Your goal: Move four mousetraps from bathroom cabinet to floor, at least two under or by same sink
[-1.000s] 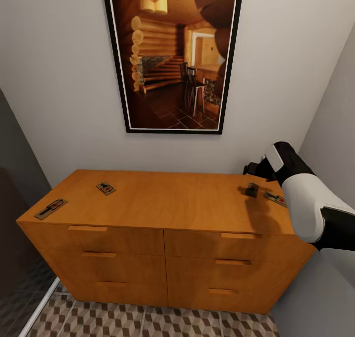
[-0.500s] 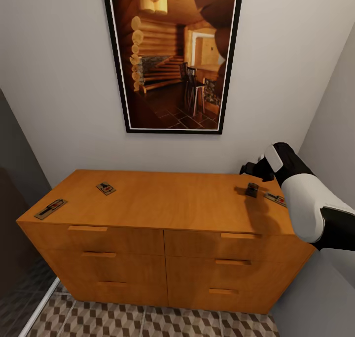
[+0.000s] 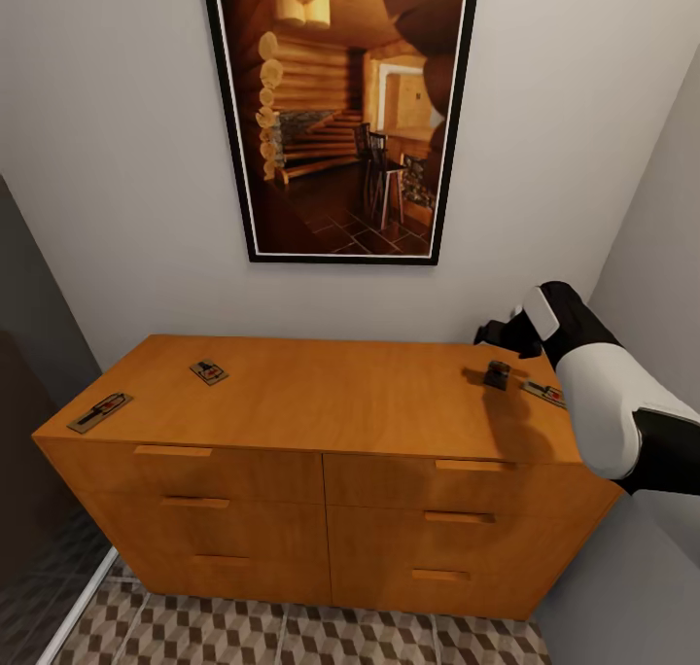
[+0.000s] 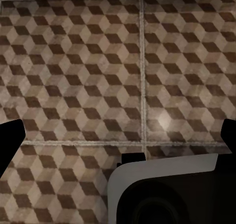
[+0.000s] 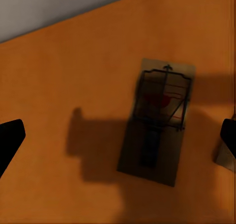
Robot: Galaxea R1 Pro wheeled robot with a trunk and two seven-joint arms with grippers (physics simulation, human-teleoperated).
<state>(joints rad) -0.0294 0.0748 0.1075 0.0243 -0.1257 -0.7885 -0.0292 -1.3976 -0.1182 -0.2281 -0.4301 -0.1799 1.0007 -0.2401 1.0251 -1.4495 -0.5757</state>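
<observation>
1. The cabinet [image 3: 321,422] stands against the wall under a framed picture [image 3: 340,111], with all four mousetraps lying flat on its orange top.
2. The left-edge mousetrap [image 3: 99,411] lies at the front left corner, its long axis running diagonally from front-left to back-right.
3. The second mousetrap [image 3: 208,371] sits a little further in and back; it looks shorter and is turned the other diagonal way.
4. At the right end, a dark mousetrap [image 3: 498,374] lies in the arm's shadow, its direction hard to read in the head view.
5. Just beside it, the right-edge mousetrap [image 3: 542,392] lies with its long axis running left-back to right-front, partly hidden by the arm.
6. The right gripper [image 3: 501,335] hovers above the right end of the top. In its wrist view, the fingertips [image 5: 11,135] sit wide apart at the frame's sides with the dark mousetrap [image 5: 160,121] between them, untouched.
7. The left gripper [image 4: 118,140] is spread wide, holds nothing, and points down at the bathroom floor [image 4: 73,62].
</observation>
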